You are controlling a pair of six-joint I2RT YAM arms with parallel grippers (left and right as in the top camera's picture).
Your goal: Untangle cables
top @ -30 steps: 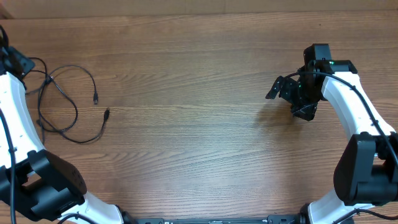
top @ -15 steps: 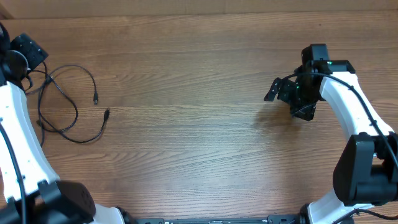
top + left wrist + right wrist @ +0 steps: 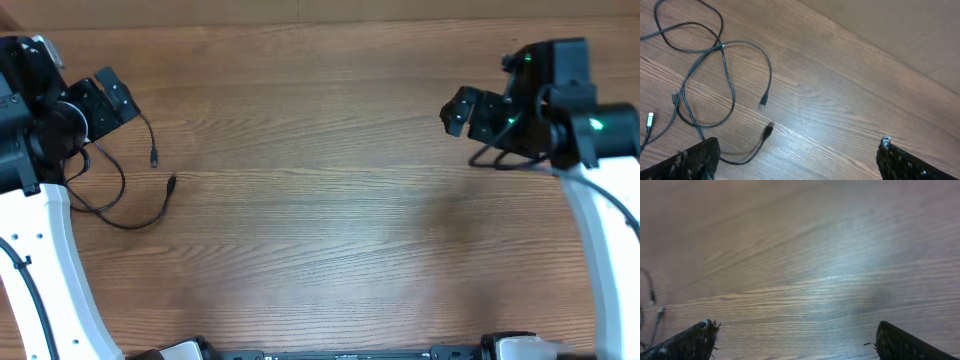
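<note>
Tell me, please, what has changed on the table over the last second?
The left gripper swung right, in over the upper loops of the cables, jaws open and holding nothing. The right gripper shifted toward the far edge of the table, also open and empty. The cables lie as they did.

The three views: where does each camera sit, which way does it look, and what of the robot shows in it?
Overhead: above the table, looking straight down; shows the cables far left, the left gripper and the right gripper.
Left wrist: on the left arm, tilted down at the cables; its open fingers frame the bottom corners.
Right wrist: on the right arm, facing mostly bare, blurred wood; its open fingers show below.
Shared: overhead and left wrist both show the cables' loops and two plug ends.
</note>
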